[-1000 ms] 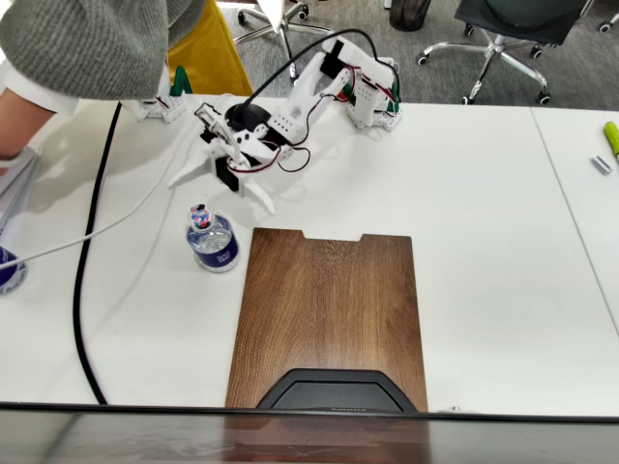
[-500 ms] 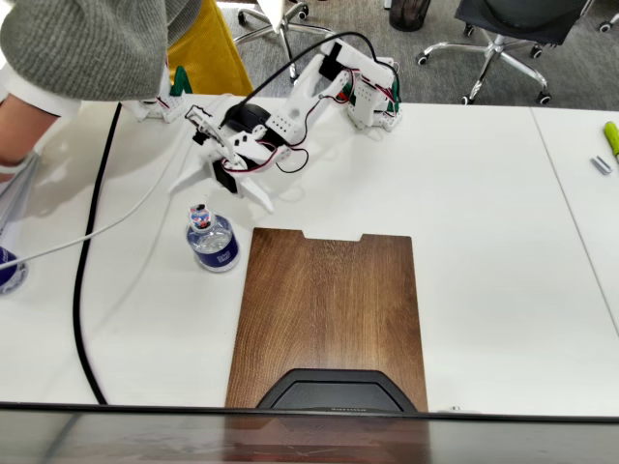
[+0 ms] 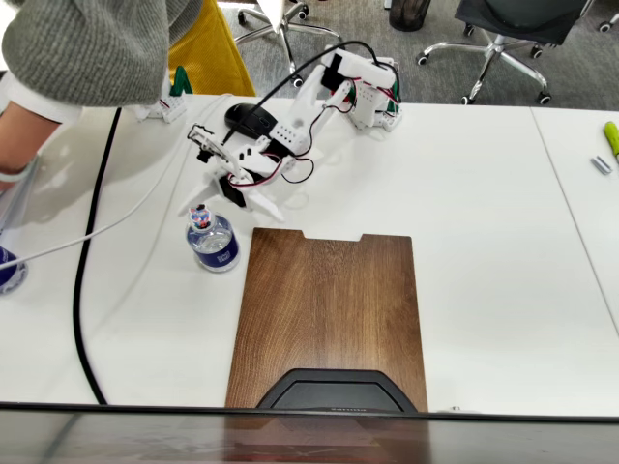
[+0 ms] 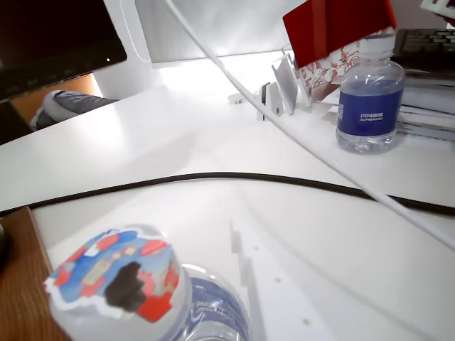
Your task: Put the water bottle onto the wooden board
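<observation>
Lower now than it was a moment ago, the white arm (image 3: 319, 92) leans further out from its base toward the front of the table (image 3: 484, 213), and its gripper (image 3: 224, 199) has come down closer to the water bottle (image 3: 213, 242). Nothing else has moved: the wooden board (image 3: 329, 319) lies in the same spot, and the bottle stands in the same spot too. Going from big to small, the table is white, the wooden board is dark brown and lies flat in the middle of it, and the water bottle stands upright on the bare table just beside the board's left edge in the fixed view, not on it yet. The gripper hangs just above and behind the bottle with its 2 fingers spread wide apart, holding nothing. In the wrist view the bottle's cap (image 4: 117, 284) is very close and low in the picture, with a white finger (image 4: 274, 298) reaching out next to it. What could go wrong from here? I think the bottle could tip over, because it is small and light and a finger coming down on the cap or bumping its side would push it. It could also slip out if the fingers close too high, near the cap. A black cable (image 3: 87, 251) and a white cable (image 3: 116, 220) lie near on the left and might get in the way.
</observation>
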Robot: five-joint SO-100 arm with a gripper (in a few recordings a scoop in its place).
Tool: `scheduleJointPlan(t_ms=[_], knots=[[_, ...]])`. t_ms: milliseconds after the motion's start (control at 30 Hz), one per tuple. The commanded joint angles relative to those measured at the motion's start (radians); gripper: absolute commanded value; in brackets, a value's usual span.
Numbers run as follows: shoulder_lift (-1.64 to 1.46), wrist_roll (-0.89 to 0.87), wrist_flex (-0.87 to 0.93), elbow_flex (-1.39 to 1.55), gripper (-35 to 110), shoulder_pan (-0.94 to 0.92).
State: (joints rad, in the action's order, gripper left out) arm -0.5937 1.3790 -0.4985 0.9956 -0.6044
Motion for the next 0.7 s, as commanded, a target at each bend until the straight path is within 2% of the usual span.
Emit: scheduleJointPlan(t_ms=[0, 500, 667], knots=[[-0.023, -0.020, 0.002, -0.048, 88, 0.006], [-0.034, -0.020, 0.054, -0.132, 88, -0.003], [-0.014, 0.163, 0.071, -0.152, 88, -0.009]])
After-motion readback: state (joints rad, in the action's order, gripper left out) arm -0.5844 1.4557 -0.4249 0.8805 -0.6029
